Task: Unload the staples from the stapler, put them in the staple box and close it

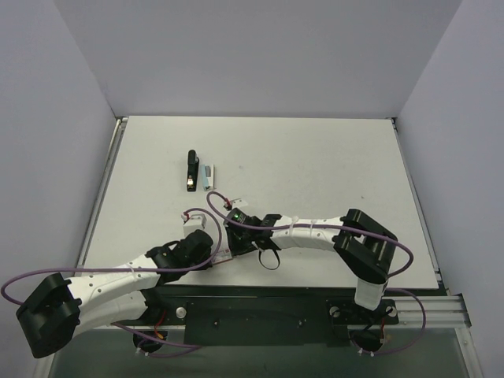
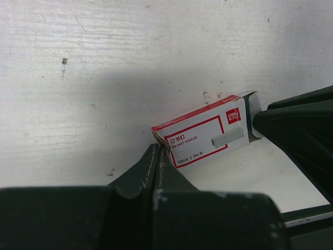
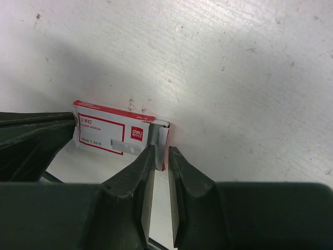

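The black stapler (image 1: pixel 191 171) lies left of the table's centre, toward the back, well away from both grippers. A red-and-white staple box (image 2: pixel 205 138) (image 3: pixel 112 133) lies flat near the front edge. My left gripper (image 2: pixel 157 148) (image 1: pixel 214 253) is shut, its tips pinching the box's torn corner. At the box's other end is my right gripper (image 3: pixel 162 148) (image 1: pixel 235 242). It stands slightly open, with the box's open end flap (image 3: pixel 160 136) in the narrow gap, against its left finger. No loose staples show.
A pale teal oblong piece (image 1: pixel 208 177) lies right beside the stapler. The white table (image 1: pixel 315 165) is walled at the back and both sides. A metal rail (image 1: pixel 409 311) runs along the front edge by the arm bases.
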You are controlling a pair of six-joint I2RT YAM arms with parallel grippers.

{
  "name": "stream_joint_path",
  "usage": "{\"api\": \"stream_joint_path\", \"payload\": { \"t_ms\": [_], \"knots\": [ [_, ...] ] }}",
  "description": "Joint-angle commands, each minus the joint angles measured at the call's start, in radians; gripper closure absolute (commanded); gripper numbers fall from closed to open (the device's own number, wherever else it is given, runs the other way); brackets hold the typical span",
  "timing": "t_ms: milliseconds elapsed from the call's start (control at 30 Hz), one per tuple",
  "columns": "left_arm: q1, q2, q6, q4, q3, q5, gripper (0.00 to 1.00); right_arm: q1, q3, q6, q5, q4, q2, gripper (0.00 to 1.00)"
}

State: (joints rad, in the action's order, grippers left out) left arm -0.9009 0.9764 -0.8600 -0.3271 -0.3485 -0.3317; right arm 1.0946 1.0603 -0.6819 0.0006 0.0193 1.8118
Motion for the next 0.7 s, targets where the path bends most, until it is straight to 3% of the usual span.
{"api": "stream_joint_path", "payload": {
  "t_ms": [0, 267, 367, 667],
  "knots": [
    [-0.003, 0.004, 0.006, 0.003, 0.005, 0.028, 1.00, 0.007, -0.008, -0.007, 0.052, 0.041, -0.083, 0.87],
    [-0.003, 0.010, 0.007, 0.008, 0.005, 0.031, 1.00, 0.002, -0.037, -0.005, 0.094, 0.054, -0.129, 0.87],
    [-0.003, 0.007, 0.009, 0.007, 0.003, 0.033, 1.00, -0.010, -0.059, -0.008, 0.102, 0.056, -0.129, 1.00],
    [-0.003, 0.021, 0.015, 0.010, -0.006, 0.034, 1.00, -0.027, -0.085, -0.016, 0.087, 0.033, -0.101, 1.00]
  ]
}}
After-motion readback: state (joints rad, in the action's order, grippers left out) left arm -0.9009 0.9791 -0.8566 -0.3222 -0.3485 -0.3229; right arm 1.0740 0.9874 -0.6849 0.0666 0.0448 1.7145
